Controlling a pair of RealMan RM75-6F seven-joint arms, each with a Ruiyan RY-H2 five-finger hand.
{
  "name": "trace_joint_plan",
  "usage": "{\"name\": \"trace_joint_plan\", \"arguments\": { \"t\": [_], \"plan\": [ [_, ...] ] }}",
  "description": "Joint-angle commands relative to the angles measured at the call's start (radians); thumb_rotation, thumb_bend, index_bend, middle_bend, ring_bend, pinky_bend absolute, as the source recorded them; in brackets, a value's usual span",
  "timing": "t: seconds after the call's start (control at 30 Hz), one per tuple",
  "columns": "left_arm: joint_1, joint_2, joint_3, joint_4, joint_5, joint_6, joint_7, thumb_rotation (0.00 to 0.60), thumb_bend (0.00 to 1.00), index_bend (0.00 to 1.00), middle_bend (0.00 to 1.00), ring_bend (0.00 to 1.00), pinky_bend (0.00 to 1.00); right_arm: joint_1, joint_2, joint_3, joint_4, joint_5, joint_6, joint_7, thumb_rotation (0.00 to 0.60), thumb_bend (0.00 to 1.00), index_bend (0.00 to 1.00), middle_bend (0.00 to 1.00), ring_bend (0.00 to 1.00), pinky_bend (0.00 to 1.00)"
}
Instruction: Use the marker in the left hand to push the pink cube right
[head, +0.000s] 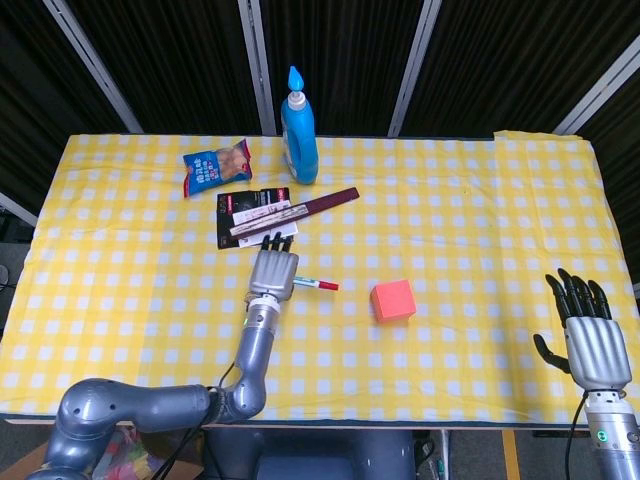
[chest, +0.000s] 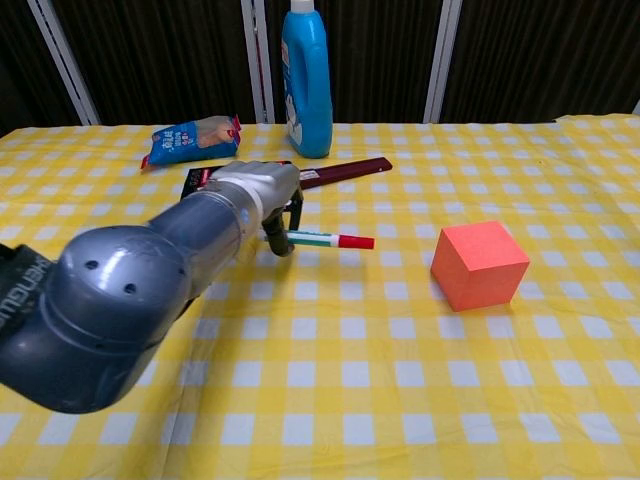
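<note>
One yellow-checked table (head: 480, 190) carries one blue bottle (head: 298, 112), one snack bag (head: 216, 168), one dark card with a strip (head: 270, 213), one pink cube (head: 393, 300) and one marker (head: 317, 284). The left hand (head: 272, 272) pinches the marker, its tip well apart from the cube, which sits right of centre; the push looks done or paused. The right hand (head: 588, 335) is spread, empty.

Head view looks steeply down on the whole table (head: 500, 200); chest view faces forward, low and close behind the left hand (chest: 262, 190). We see that hand (head: 272, 272) in both.
</note>
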Motion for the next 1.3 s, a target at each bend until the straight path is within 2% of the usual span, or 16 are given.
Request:
{"name": "trace_joint_plan", "arguments": {
  "t": [0.03,0.2,0.37,0.57,0.77,0.87,1.1,1.3],
  "plan": [
    [0.080,0.103,0.041,-0.114,0.006,0.051,-0.010,0.600,0.45,0.59,0.12,0.00,0.08,0.001,-0.001,0.000,0.000,0.002,-0.002,-0.003,0.600,0.38,0.00,0.00,0.00,0.00],
    [0.155,0.223,0.079,-0.220,0.014,0.081,-0.034,0.600,0.45,0.59,0.12,0.00,0.08,0.000,-0.003,0.001,-0.003,0.003,0.001,-0.010,0.600,0.38,0.00,0.00,0.00,0.00],
    [0.222,0.319,0.121,-0.280,0.028,0.082,-0.081,0.600,0.45,0.58,0.12,0.00,0.08,0.000,-0.004,0.001,-0.004,0.005,0.000,-0.014,0.600,0.38,0.00,0.00,0.00,0.00],
    [0.279,0.388,0.165,-0.288,0.047,0.050,-0.150,0.600,0.45,0.57,0.11,0.00,0.08,0.001,-0.005,0.005,-0.009,0.014,-0.003,-0.014,0.600,0.38,0.00,0.00,0.00,0.00],
    [0.300,0.413,0.196,-0.271,0.076,0.019,-0.191,0.600,0.45,0.55,0.11,0.00,0.08,0.001,-0.005,0.005,-0.011,0.016,-0.004,-0.016,0.600,0.38,0.00,0.00,0.00,0.00],
    [0.309,0.419,0.204,-0.262,0.086,0.011,-0.210,0.600,0.42,0.49,0.08,0.00,0.06,0.001,-0.004,0.005,-0.011,0.016,-0.005,-0.014,0.600,0.38,0.00,0.00,0.00,0.00],
    [0.325,0.453,0.213,-0.272,0.099,-0.020,-0.254,0.600,0.26,0.28,0.00,0.00,0.01,0.001,-0.002,0.003,-0.009,0.013,-0.005,-0.012,0.600,0.38,0.00,0.00,0.00,0.00],
    [0.369,0.509,0.209,-0.317,0.185,-0.004,-0.366,0.600,0.24,0.13,0.00,0.00,0.01,0.001,0.000,0.002,-0.010,0.010,-0.006,-0.009,0.600,0.38,0.00,0.00,0.00,0.00]
  ]
}}
